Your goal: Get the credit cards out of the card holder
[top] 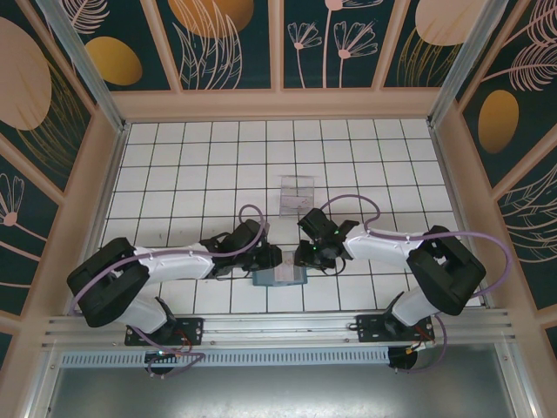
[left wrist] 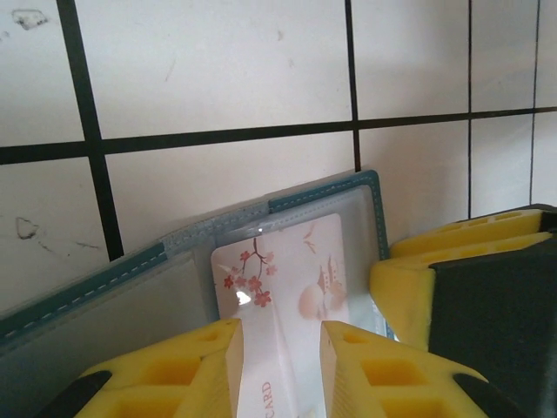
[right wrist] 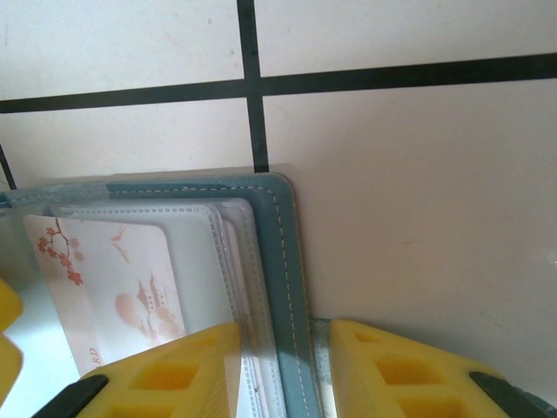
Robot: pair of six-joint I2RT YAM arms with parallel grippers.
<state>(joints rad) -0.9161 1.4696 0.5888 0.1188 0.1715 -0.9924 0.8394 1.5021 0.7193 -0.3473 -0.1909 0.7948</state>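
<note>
Overhead, left pincer (top: 273,259) and right pincer (top: 309,255) flank the card holder (top: 280,279); wrist views reveal its blossom card (left wrist: 283,279); grips unclear.

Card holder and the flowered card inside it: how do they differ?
The card holder is teal with stitched edging; the card is white with red blossoms. The card holder is larger and lies open; the card sits in one of its clear sleeves. The right gripper straddles the card holder's edge; the left gripper straddles the card. Both are flat with rounded corners.
</note>
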